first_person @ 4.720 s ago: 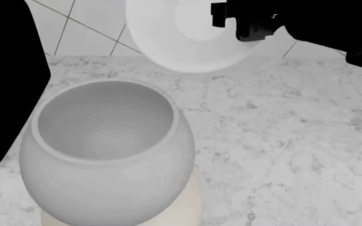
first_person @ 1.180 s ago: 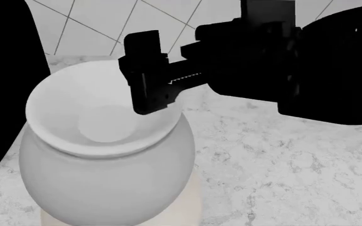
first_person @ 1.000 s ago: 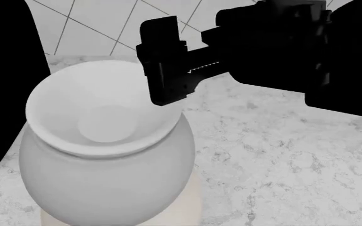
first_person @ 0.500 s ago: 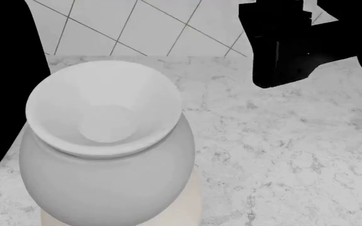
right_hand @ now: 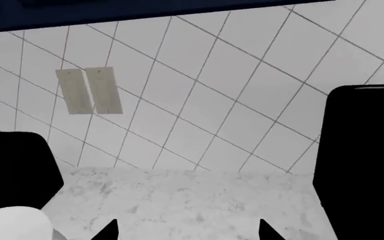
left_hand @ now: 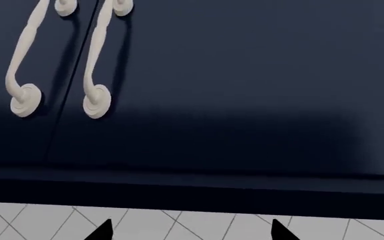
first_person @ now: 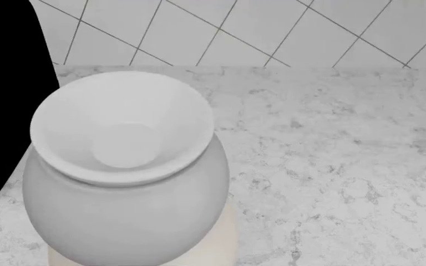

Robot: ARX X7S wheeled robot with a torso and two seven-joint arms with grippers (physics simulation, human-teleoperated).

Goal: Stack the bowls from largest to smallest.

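Right gripper point(right_hand: 186, 231): only the two dark fingertips enter the right wrist view, spread well apart with nothing between them, so the jaws stand released. Bare marble countertop point(right_hand: 192, 200) lies between the tips. Left gripper point(left_hand: 190, 231): likewise only two fingertips show in the left wrist view, set wide with nothing held. It faces dark navy cabinet doors point(left_hand: 245, 90) with two cream handles point(left_hand: 25, 75); a strip of white tile runs below the doors.

Landmark: the medium grey bowl point(first_person: 128, 221), pot-bellied, standing upright near the left of the head view.
- Small white bowl point(first_person: 124, 124): seated in the mouth of the grey bowl, upright, its flared rim resting on and overhanging the grey rim all round.
- Large cream bowl point(first_person: 229, 238): only a pale cream sliver shows beneath and beside the base of the grey bowl; the grey bowl appears to sit inside it, though most of the cream bowl is hidden.
- Countertop: extends right of and behind the grey bowl to the tiled wall point(first_person: 272, 33).
- Wall outlet plate point(right_hand: 89, 90): on the tiles, visible in the right wrist view only.

A black mass point(first_person: 6, 100) fills the frame left of the grey bowl; it cannot be identified.
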